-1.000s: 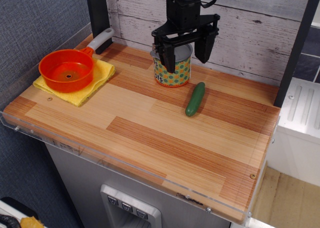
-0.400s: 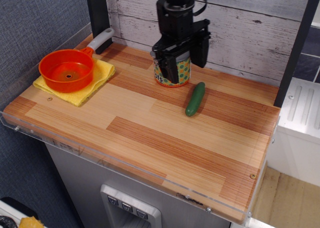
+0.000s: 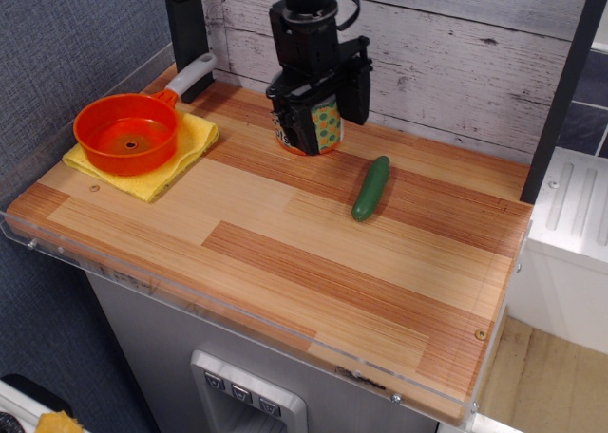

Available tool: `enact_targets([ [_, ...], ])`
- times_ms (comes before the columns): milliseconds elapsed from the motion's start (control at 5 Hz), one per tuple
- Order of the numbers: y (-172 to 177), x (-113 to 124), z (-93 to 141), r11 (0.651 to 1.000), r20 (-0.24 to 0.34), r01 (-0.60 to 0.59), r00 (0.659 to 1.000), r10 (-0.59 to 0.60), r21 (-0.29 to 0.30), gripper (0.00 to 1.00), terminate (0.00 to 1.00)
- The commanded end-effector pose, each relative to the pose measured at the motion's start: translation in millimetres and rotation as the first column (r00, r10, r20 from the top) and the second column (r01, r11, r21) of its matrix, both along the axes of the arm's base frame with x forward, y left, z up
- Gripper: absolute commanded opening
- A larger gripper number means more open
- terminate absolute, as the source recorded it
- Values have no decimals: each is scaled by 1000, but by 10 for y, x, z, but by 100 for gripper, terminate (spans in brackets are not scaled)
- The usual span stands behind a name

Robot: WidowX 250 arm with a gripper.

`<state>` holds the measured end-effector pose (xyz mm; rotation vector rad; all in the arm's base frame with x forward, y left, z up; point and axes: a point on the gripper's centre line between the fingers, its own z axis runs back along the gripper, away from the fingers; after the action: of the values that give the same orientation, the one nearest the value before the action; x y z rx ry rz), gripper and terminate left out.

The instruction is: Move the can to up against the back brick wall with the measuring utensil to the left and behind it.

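Note:
The can (image 3: 323, 126), a short tin with a yellow-green dotted label, stands on the wooden table near the whitewashed plank back wall (image 3: 456, 63). My gripper (image 3: 321, 110) comes down from above and is shut on the can, one black finger (image 3: 296, 129) in front of it and one at its right side. The can's top is hidden by the gripper. The orange measuring cup (image 3: 126, 132) with a white-grey handle (image 3: 193, 75) sits at the left on a yellow cloth, left of the can.
A green cucumber (image 3: 371, 187) lies right of and in front of the can. The yellow cloth (image 3: 180, 153) lies under the cup. A black post (image 3: 185, 25) stands in the back left corner. The blue-grey side wall (image 3: 66, 44) bounds the left.
The gripper closed on the can and has slid it left and back toward the plank wall. The cup and the cucumber have not moved.

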<state>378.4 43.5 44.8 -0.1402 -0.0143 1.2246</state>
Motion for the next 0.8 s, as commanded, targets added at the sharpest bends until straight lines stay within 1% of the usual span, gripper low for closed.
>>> enact_targets([
  [0,312,34,116,999,46,-10,999,8,46,100,0],
  [200,386,35,111,998,38,-7,999,5,59,100,0],
  [400,448,8,140,997,43,-32,999,29,65,100,0],
  [600,436,27,150,998,46,-22,999,20,50,100,0],
])
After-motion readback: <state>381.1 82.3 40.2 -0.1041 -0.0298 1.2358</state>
